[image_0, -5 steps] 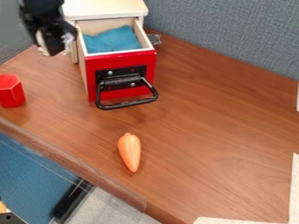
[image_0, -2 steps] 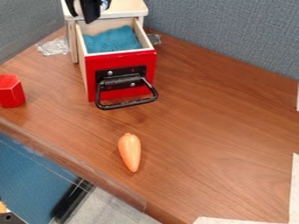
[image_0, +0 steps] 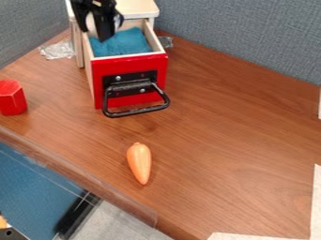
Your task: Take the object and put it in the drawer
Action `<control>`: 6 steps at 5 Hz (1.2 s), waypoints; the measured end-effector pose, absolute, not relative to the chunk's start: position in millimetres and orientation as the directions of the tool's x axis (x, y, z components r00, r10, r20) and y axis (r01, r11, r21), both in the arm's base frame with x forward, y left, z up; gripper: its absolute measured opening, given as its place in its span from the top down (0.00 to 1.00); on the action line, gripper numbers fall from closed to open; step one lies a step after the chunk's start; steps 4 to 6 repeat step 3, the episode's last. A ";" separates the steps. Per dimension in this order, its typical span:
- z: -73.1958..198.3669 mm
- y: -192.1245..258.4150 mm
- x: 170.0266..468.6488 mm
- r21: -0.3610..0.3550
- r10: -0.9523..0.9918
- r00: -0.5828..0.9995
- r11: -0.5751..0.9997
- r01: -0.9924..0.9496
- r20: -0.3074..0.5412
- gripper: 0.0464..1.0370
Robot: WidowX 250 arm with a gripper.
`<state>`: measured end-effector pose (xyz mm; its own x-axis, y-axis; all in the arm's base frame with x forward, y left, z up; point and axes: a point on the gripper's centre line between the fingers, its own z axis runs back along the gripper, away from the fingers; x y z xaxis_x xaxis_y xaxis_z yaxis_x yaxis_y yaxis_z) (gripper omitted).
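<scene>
1. The drawer stands pulled out, open at the top, with a red front, pale wooden walls and a black loop handle.
2. Inside the drawer lies a blue cloth, bunched up in soft humps that cover what shows of its floor.
3. The pincer hangs over the left rear part of the drawer, pointing down. It is partly open, its two black fingers closed around a pale object, which is therefore above the drawer; its full shape is hidden.
4. Behind the drawer is the cream top of its cabinet.
5. In front of the drawer, well apart from it, an orange carrot lies on the brown wooden counter, its narrow tip pointing away from the drawer.
6. To the left of the drawer, apart from it, stands a red six-sided block.
7. Farther back on that side of the drawer, beside the cabinet, lies crumpled clear plastic.
</scene>
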<state>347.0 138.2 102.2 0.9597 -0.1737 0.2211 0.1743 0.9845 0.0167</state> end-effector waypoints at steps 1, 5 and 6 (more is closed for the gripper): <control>106.1 138.0 329.3 0.076 -0.206 0.954 0.978 0.194 0.217 0.03; 147.4 147.2 283.7 0.138 -0.246 0.934 0.966 0.216 0.260 0.04; 147.4 147.2 283.7 0.138 -0.246 0.934 0.966 0.216 0.260 0.04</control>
